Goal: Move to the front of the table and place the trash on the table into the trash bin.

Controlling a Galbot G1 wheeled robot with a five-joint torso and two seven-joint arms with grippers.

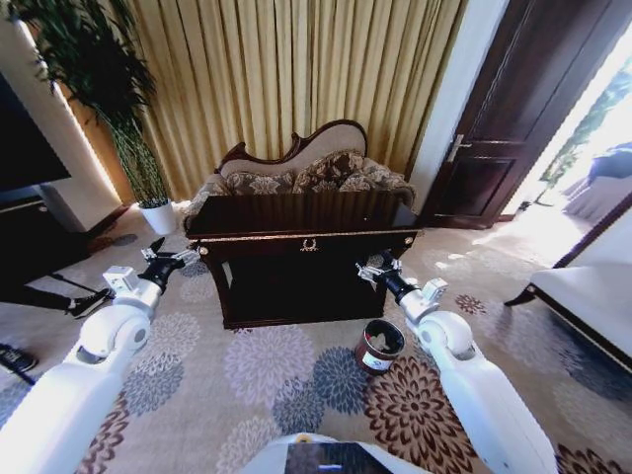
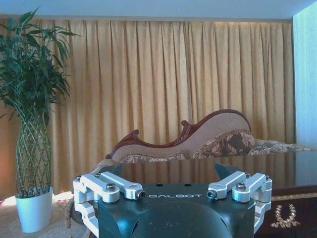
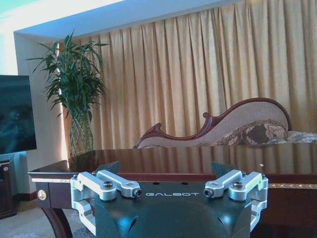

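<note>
Head view: one table (image 1: pixel 301 240), one trash bin (image 1: pixel 379 346).

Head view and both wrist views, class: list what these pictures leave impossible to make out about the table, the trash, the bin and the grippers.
- Trash: none can be told apart on the glossy top of the table in the head view; the wrist views skim the top edge-on.
- Trash bin: its contents are too small and dark in the head view.
- Left gripper and right gripper: bodies are cut off by each wrist view's lower edge.
</note>
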